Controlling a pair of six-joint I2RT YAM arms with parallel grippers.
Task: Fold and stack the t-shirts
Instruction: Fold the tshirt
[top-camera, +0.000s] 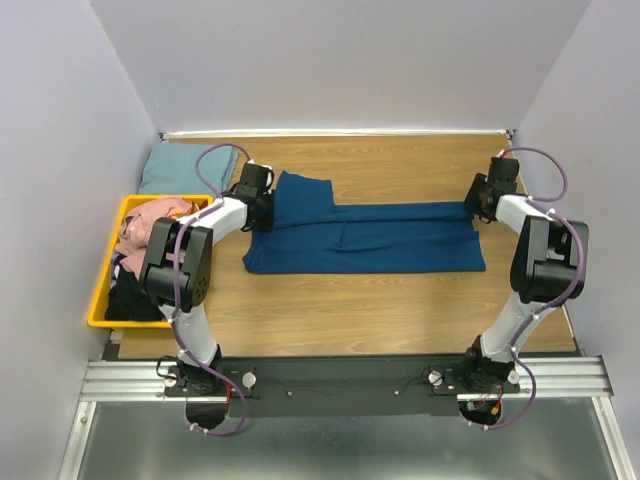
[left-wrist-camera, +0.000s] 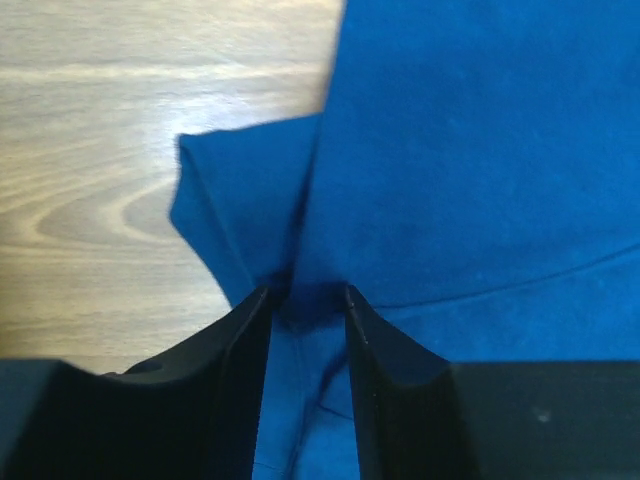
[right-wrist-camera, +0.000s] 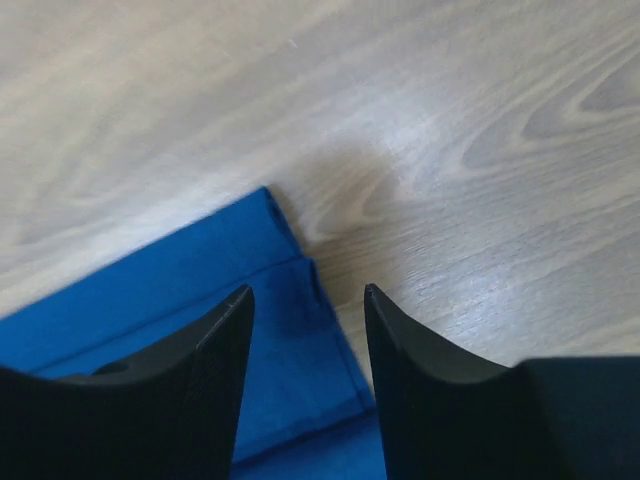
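- The blue shirt (top-camera: 370, 238) lies on the table (top-camera: 400, 310) as a long band running left to right between the two arms. It is already doubled lengthwise, and one sleeve (top-camera: 303, 192) pokes out toward the far side at its left end.
- Left claw (left-wrist-camera: 308, 292): at the band's left end, fingers parted. A small ridge of cloth sits between the tips; it looks loose rather than pinched, though the close view makes that hard to be sure of.
- Right claw (right-wrist-camera: 307, 290): open and holding nothing, hovering over the band's right-hand corner, with bare wood past it.
- Step in hand, as I judge it: the lengthwise fold is laid down and both claws are letting go of its ends.
- The next move calls for the stray sleeve to be tucked in, then a fresh grip on one end to carry it over the other. Both layers must be caught, or the fold will slide open.
- A pale shirt (top-camera: 175, 168) lies at the far left. A pink shirt (top-camera: 140, 225) and a black shirt (top-camera: 130, 300) wait unfolded in the bin (top-camera: 98, 290).
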